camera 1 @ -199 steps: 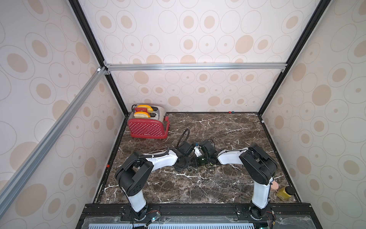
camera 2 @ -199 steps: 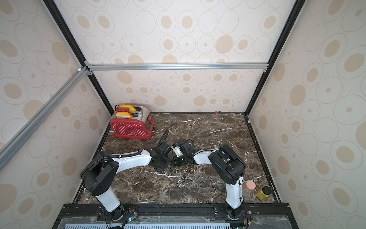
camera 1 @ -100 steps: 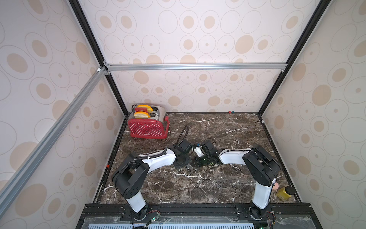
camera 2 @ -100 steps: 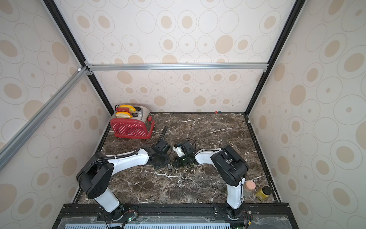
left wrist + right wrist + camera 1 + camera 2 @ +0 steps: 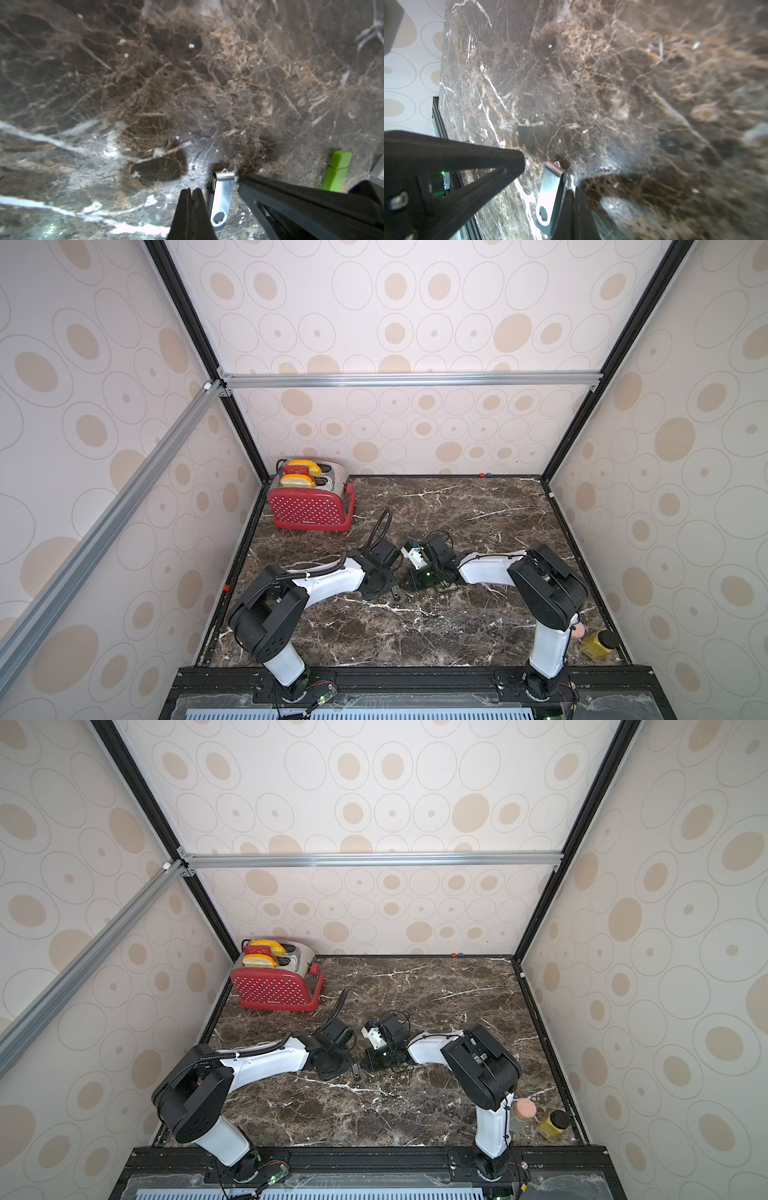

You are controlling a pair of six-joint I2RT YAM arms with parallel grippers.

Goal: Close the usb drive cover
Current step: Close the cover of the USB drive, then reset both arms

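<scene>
The usb drive (image 5: 221, 199) lies flat on the dark marble table (image 5: 478, 510), and its silver swivel cover (image 5: 550, 195) lies along the black body. It shows small and dark in both top views (image 5: 397, 594) (image 5: 356, 1071), mid-table between the two arms. My left gripper (image 5: 191, 190) is shut and empty, its tips beside one long edge of the drive. My right gripper (image 5: 572, 190) is shut too, with its tips against the opposite long edge. Neither gripper holds the drive.
A red toaster (image 5: 309, 506) with two slices stands at the back left corner. A yellow jar (image 5: 596, 645) and a pink-topped bottle (image 5: 524, 1108) stand at the front right behind the right arm's base. A green piece (image 5: 337, 170) shows near the right gripper.
Both arms have shifted slightly around the drive at mid-table. The left wrist has drawn a little to the left. Both grippers have stayed shut.
</scene>
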